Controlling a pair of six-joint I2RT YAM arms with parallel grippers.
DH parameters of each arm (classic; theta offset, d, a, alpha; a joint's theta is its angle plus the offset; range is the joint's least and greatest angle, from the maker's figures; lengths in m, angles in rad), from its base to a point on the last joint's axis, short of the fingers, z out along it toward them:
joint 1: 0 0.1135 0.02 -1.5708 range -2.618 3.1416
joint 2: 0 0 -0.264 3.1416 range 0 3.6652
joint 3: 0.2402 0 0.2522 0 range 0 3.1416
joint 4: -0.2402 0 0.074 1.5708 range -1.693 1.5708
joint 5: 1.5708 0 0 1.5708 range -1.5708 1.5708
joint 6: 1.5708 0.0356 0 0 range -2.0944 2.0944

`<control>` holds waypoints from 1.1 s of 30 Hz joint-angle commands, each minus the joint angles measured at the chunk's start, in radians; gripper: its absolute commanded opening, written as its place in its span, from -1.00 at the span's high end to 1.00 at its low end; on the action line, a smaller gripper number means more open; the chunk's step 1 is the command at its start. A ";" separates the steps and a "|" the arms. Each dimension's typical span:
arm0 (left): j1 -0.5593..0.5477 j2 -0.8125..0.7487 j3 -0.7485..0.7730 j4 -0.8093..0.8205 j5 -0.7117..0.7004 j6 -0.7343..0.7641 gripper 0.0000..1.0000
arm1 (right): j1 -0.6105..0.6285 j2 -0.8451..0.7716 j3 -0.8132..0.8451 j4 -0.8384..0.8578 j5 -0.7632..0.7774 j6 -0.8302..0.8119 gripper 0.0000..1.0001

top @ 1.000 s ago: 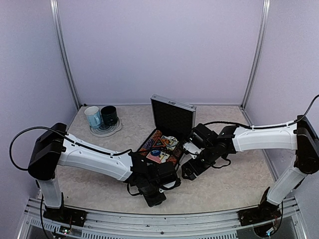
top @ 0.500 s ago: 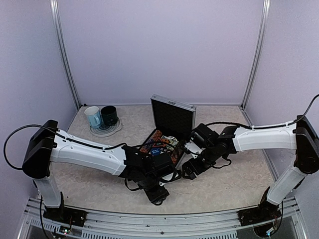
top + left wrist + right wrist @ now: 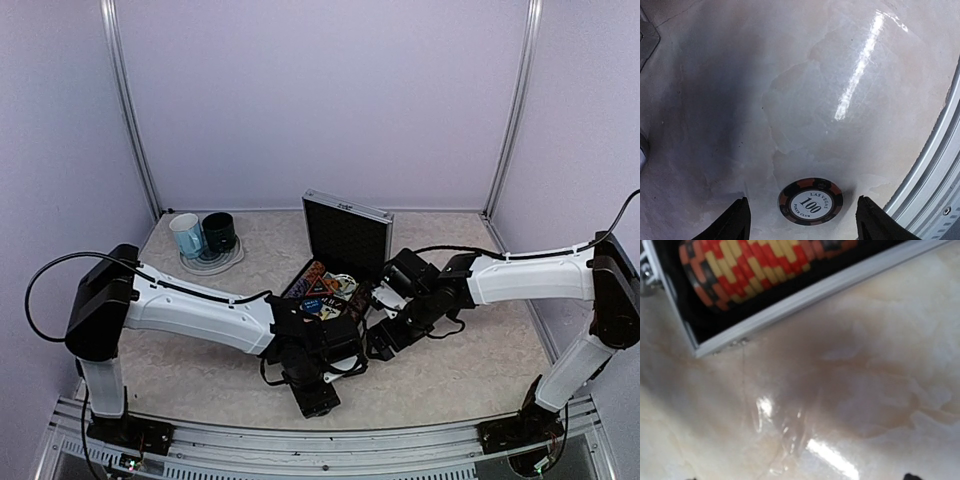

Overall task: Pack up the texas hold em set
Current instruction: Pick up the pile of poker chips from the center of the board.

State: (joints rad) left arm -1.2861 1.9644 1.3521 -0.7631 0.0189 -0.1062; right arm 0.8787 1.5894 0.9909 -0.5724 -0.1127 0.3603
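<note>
— Which step are we on?
— Collecting a stray. A round, dark-rimmed, white-centred poker chip [image 3: 810,201] marked 100 lies flat and face up on the pale marbled worktop [image 3: 805,75]. It sits by the metal front rail [image 3: 935,165], outside the open square silver ribbed aluminium case [image 3: 346,235].
— Our left gripper [image 3: 802,210]?
— Spread astride the chip, touching nothing. Next, we judge, it lowers and pinches the rim. The chip is round, so it has no long axis; its numeral sits slightly tilted.
— Our right gripper [image 3: 799,477]?
— Spread and empty, by the case's corner.
</note>
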 commanded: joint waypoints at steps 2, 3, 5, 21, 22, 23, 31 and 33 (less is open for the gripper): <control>-0.007 0.055 0.056 -0.059 -0.016 0.020 -0.39 | -0.009 -0.004 -0.021 0.016 -0.009 -0.004 -0.77; -0.008 0.063 0.061 -0.063 -0.016 0.021 -0.38 | -0.010 -0.003 -0.023 0.018 -0.011 -0.003 -0.77; -0.015 0.074 0.070 -0.070 -0.016 0.023 -0.34 | -0.011 -0.002 -0.026 0.020 -0.013 -0.004 -0.77; -0.049 0.105 0.042 -0.094 -0.046 0.015 -0.21 | -0.010 -0.018 -0.040 0.017 -0.005 -0.005 -0.77; -0.050 0.106 0.040 -0.093 -0.048 0.016 -0.20 | -0.010 -0.017 -0.040 0.019 -0.005 -0.004 -0.77; -0.050 0.107 0.039 -0.095 -0.051 0.016 -0.19 | -0.010 -0.016 -0.039 0.019 -0.006 -0.004 -0.77; -0.048 0.116 0.027 -0.088 -0.052 0.014 -0.07 | -0.010 -0.017 -0.036 0.015 -0.008 -0.004 -0.77; -0.048 0.117 0.024 -0.087 -0.051 0.014 -0.05 | -0.010 -0.017 -0.035 0.013 -0.009 -0.004 -0.77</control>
State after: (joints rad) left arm -1.3266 2.0315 1.4090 -0.8200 -0.0154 -0.1001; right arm 0.8783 1.5894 0.9627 -0.5629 -0.1169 0.3599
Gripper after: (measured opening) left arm 0.535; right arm 0.886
